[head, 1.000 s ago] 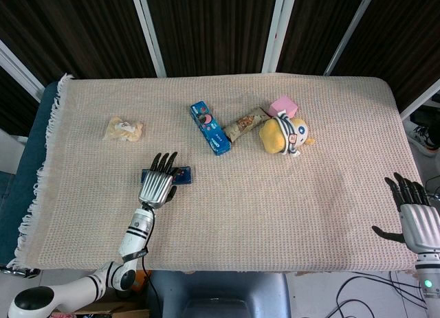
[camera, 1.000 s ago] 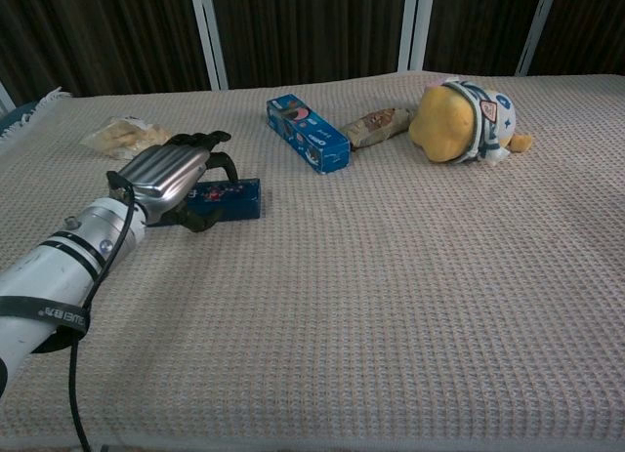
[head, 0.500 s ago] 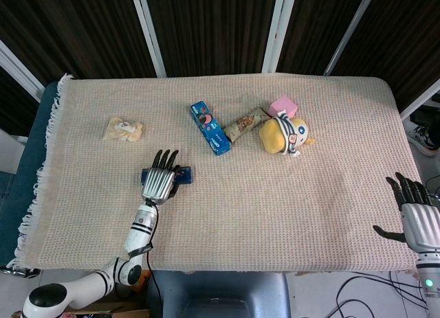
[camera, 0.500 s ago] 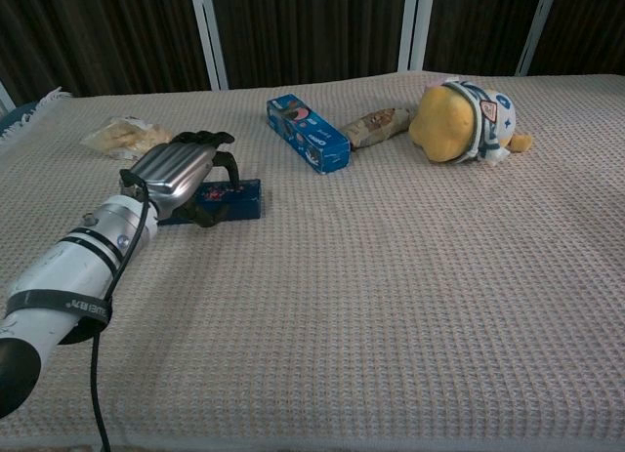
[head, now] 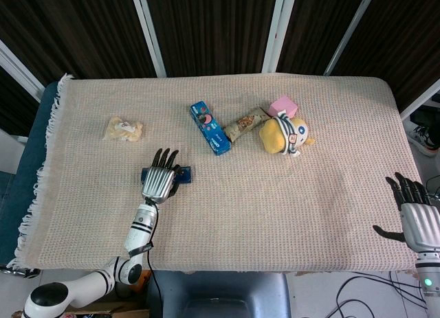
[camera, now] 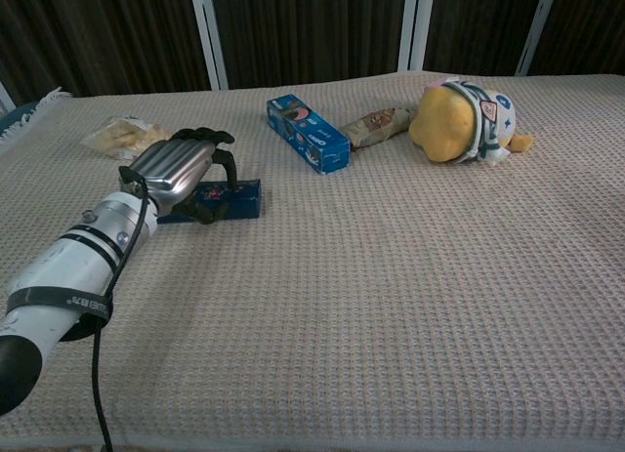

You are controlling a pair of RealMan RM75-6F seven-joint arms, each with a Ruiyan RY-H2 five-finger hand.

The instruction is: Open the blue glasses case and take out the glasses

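Observation:
The blue glasses case (head: 183,174) (camera: 237,197) lies closed on the beige cloth, left of centre. My left hand (head: 158,180) (camera: 179,168) lies over its left part. The fingers (camera: 203,136) arch over the case's far edge and the thumb (camera: 213,210) curls down against its near side, so the hand grips it. Much of the case is hidden under the hand. My right hand (head: 416,218) hangs open past the table's front right corner, far from the case, and shows only in the head view. No glasses are visible.
A blue cookie box (head: 209,128) (camera: 308,133) and a snack wrapper (head: 244,123) (camera: 378,124) lie behind the case. A yellow plush toy (head: 284,134) (camera: 461,121) and a pink block (head: 283,108) sit further right. A small snack bag (head: 123,129) (camera: 124,136) lies at the far left.
My left hand has slid a little further forward over the case and its thumb has settled against the near side. The case and my right hand stay where they were.

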